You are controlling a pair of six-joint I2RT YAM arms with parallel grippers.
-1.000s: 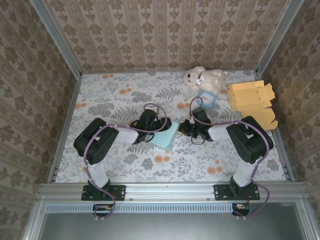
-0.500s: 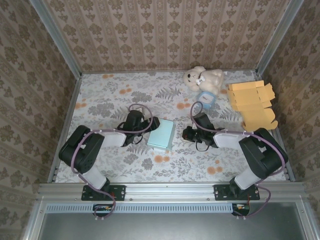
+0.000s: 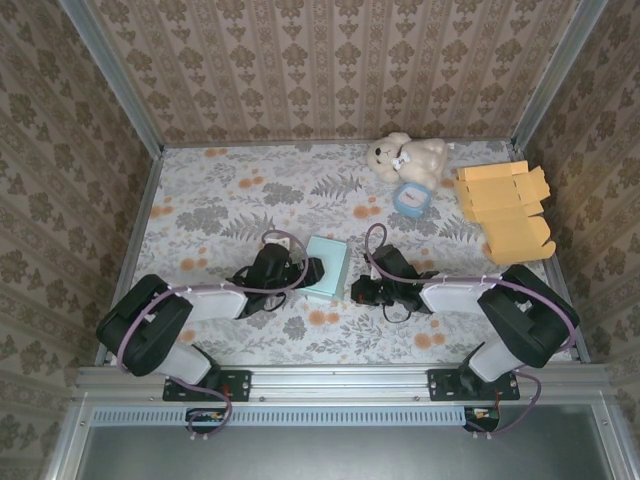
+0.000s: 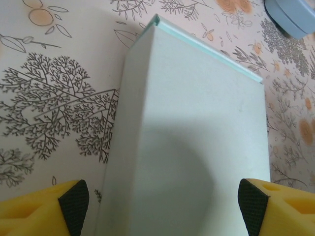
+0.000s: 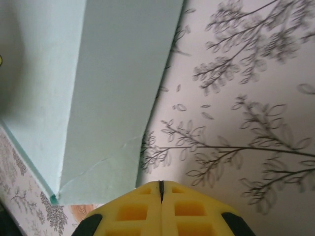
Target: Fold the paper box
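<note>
Floral tablecloth (image 3: 230, 200), damask-papered walls. One pale blue paper box (image 3: 326, 266) lies mid-table, a flat rectangle of smooth card (crisp edges), its long axis running 12 to 6 o'clock. My left gripper (image 3: 310, 271) straddles it from 9 o'clock, spread wide, gripping nothing. My right gripper (image 5: 160, 191), at 3 o'clock, is pinched closed and empty.

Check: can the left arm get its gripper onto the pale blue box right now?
Probably yes. The left gripper is open with the box directly ahead, nothing between; the box looks nearly as wide as the opening.
</note>
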